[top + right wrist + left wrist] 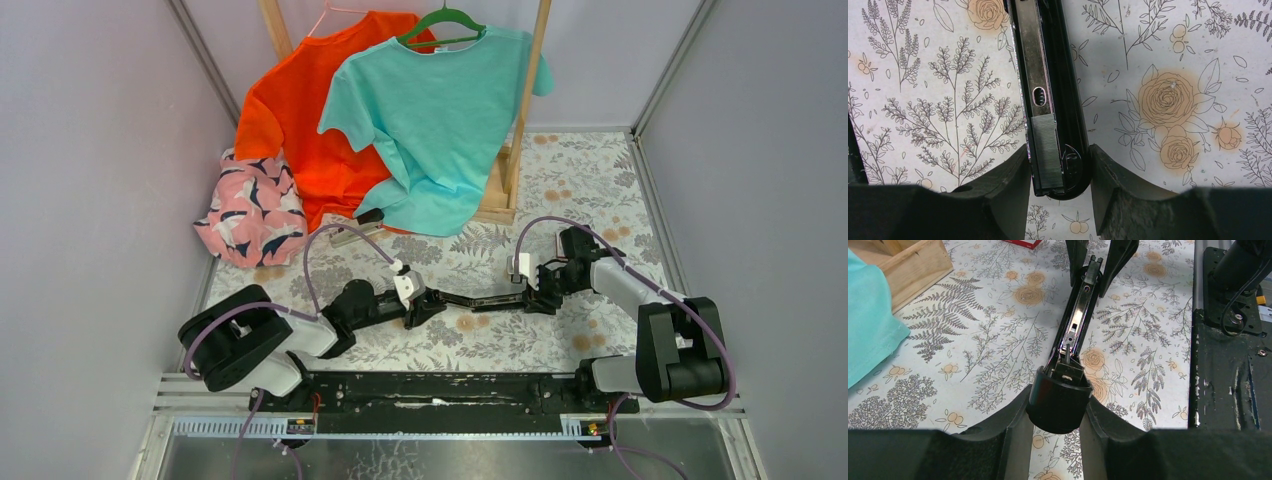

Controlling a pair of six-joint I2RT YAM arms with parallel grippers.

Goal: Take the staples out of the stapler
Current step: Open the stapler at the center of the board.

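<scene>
Both arms lie low over the floral-patterned table (600,180), stretched inward from their bases at the near edge so that their wrists face each other at about the middle of that edge. Between them runs a long black stapler (480,298) with a silvery metal channel, lying lengthwise and opened up. The left gripper (432,303) is partly closed, its two fingers pinching the stapler's rounded black end. The right gripper (530,297) stands a little wider and clamps the opposite end from both sides. The staples (1044,150), a short grey ribbed strip, sit in the channel between the right fingers.
</scene>
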